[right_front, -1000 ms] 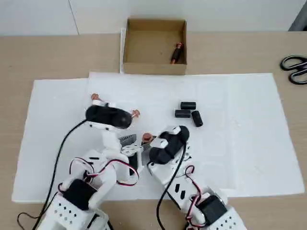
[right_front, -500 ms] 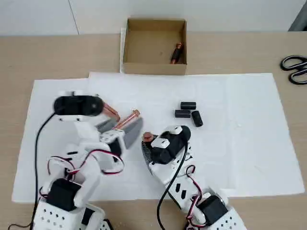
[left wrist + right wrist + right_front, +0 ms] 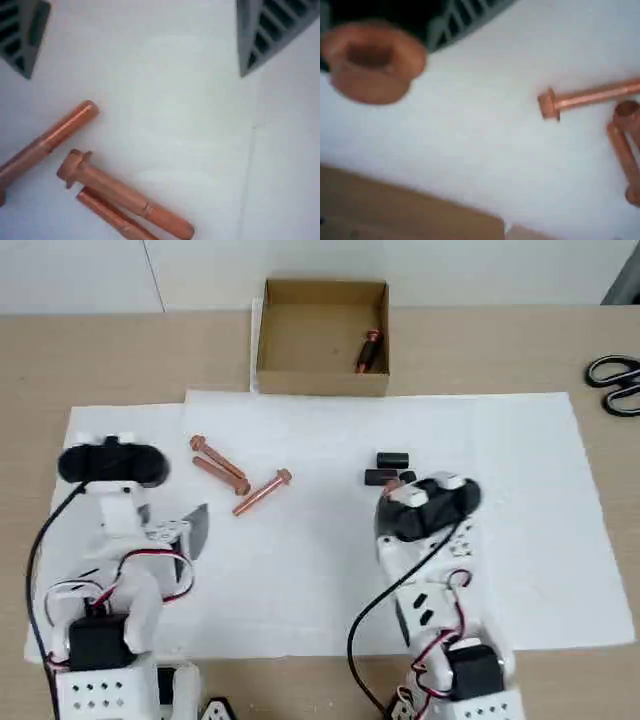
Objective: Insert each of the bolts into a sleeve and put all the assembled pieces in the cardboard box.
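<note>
Three loose bolts (image 3: 262, 491), three sleeves (image 3: 392, 459); left hand (image 3: 134, 74) wide, right hand (image 3: 398, 490) holding a fourth bolt (image 3: 372, 62).

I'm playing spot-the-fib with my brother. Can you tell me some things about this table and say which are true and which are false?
The cardboard box holds one assembled piece. True.
The left gripper grips a bolt. False: it is open and empty.
Three loose bolts lie on the white paper. True.
The scissors are inside the box. False: they lie on the bare table, off the paper.
The right gripper is empty. False: it holds a copper bolt.
</note>
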